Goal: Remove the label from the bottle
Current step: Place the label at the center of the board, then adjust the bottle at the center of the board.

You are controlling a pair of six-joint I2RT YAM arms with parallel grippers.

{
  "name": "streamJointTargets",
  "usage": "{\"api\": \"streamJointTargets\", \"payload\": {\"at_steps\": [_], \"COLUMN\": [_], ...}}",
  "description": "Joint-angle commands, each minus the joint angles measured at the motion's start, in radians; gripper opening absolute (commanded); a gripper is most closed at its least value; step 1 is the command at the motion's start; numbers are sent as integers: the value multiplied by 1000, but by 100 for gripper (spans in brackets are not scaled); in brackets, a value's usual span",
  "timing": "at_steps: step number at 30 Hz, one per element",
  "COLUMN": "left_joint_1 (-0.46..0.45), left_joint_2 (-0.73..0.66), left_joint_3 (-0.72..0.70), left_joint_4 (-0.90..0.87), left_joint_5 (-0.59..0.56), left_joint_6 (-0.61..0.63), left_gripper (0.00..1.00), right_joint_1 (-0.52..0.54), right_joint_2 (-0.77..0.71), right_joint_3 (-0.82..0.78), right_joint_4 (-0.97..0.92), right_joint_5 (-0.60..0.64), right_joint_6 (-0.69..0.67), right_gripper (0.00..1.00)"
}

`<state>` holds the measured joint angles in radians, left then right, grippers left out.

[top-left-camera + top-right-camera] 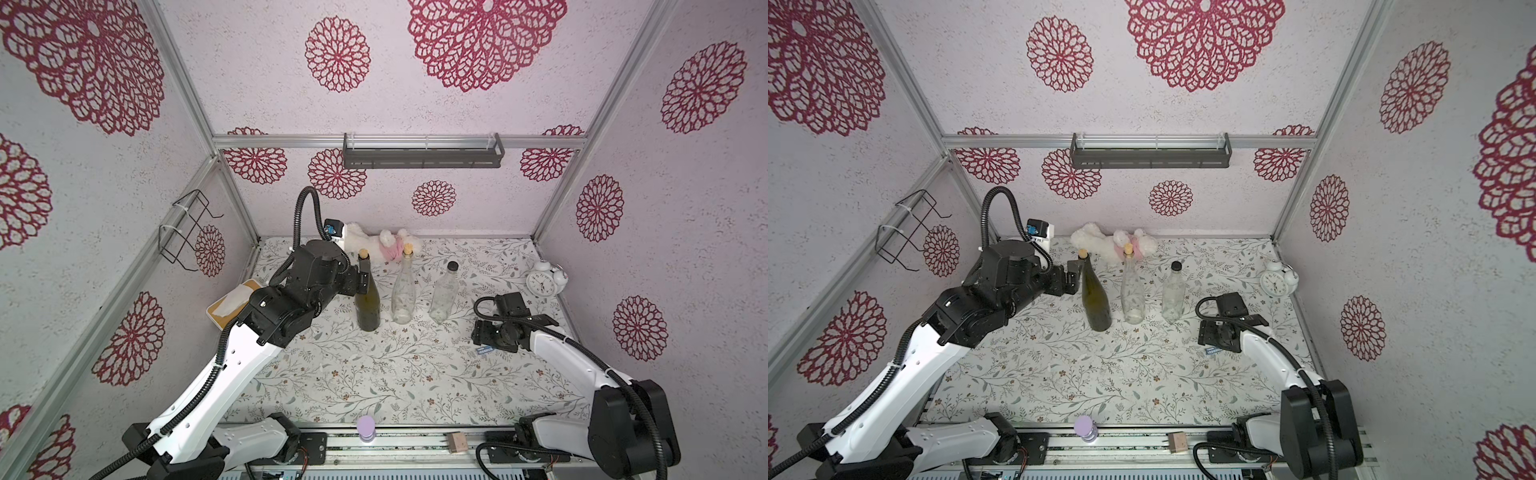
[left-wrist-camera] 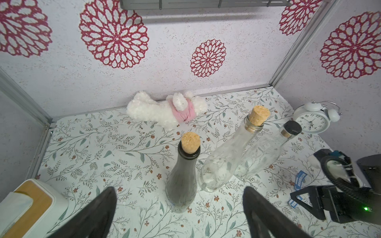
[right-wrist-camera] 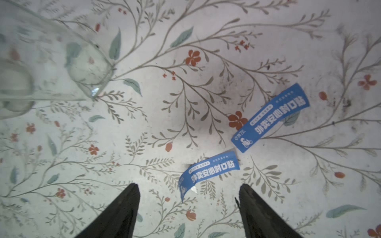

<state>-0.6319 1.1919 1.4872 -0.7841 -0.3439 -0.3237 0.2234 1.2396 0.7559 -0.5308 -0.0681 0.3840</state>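
Tabletop point(image 1: 374, 374), leaf-printed, bears two blue labels point(image 3: 270, 117); walls point(image 1: 395, 104) carry crimson rosettes.

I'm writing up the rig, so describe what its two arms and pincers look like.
Both arms, left arm and right arm, have white shells, black joints and wrists, with black ribbed cable hoses running alongside. The left pincer and right pincer end in dark, tapered points.
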Motion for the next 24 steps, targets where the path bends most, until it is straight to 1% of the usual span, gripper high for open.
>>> {"api": "streamJointTargets", "payload": {"at_steps": [1, 4, 9, 14, 17, 20, 24], "left_joint_1": [40, 64, 99, 115, 118, 118, 119], "left_joint_2": [-14, -20, -20, -38, -23, 0, 24], "left_joint_3": [-20, -36, -40, -66, -59, -57, -80], "left_joint_4": [-22, -18, -35, -11, -26, -38, 8], "left_joint_5": [45, 108, 175, 275, 328, 345, 337], "left_joint_6": [-22, -1, 22, 62, 85, 96, 101], "left_gripper": [97, 97, 97, 97, 97, 97, 97], "right_joint_1": [2, 11, 39, 118, 169, 197, 208], "right_joint_2": [-66, -108, -164, -184, -179, -168, -153], "right_joint_3": [50, 70, 93, 126, 149, 171, 184], "right_joint_4": [-51, -60, -28, 35, 81, 105, 127], "right_joint_5": [-52, -68, -128, -164, -174, -184, -198], "right_joint_6": [-17, -26, -47, -72, -86, -92, -103], "right_gripper": [82, 83, 83, 83, 83, 83, 83]}}
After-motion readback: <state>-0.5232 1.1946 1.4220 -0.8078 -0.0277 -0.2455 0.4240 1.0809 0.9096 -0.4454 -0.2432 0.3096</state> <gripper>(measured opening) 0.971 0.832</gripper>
